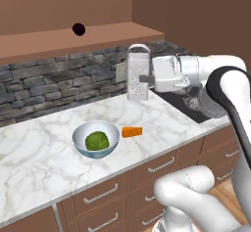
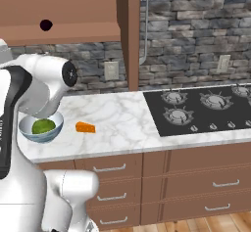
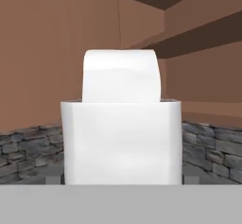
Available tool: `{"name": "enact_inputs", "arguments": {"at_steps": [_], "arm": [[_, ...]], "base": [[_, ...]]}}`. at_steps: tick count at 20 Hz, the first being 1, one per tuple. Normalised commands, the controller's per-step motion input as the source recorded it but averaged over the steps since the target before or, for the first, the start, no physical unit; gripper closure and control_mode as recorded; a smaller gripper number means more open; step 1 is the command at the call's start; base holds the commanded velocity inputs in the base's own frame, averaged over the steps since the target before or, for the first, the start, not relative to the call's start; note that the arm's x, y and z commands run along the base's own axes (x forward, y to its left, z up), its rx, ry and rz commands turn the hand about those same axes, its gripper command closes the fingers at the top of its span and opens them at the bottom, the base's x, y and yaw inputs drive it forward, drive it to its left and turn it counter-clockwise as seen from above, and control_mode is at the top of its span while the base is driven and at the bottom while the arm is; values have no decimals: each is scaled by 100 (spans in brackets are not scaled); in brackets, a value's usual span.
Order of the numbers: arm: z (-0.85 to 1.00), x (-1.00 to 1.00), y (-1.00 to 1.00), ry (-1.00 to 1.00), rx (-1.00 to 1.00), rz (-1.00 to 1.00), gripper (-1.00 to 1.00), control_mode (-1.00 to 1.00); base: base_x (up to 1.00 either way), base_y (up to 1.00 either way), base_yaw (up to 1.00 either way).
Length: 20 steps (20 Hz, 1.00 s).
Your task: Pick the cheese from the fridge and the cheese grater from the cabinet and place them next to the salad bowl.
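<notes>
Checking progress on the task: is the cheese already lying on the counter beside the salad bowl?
Yes, the cheese lies on the marble counter just right of the salad bowl, with a small gap between them.

Orange cheese, white-veined marble counter

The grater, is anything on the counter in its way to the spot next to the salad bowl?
Nothing visible. The silvery perforated box grater is at the pincer, near the stone wall. Between it and the pale blue-grey salad bowl lies bare white marble counter. The small orange cheese wedge already lies to the bowl's right, so that spot is taken.
</notes>
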Motion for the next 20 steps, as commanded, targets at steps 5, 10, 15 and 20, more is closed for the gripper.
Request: {"name": "enact_inputs", "arguments": {"at_steps": [5, 10, 15, 20], "arm": [[-60, 14, -73, -4, 0, 0, 100, -100], [-38, 15, -43, -20, 1, 6, 100, -100], [-10, 18, 0, -19, 0, 11, 100, -100], [-41, 39, -20, -21, 0, 10, 100, -100]], "base": [[0, 0, 0], [0, 0, 0], [0, 0, 0], [0, 0, 0]]}}
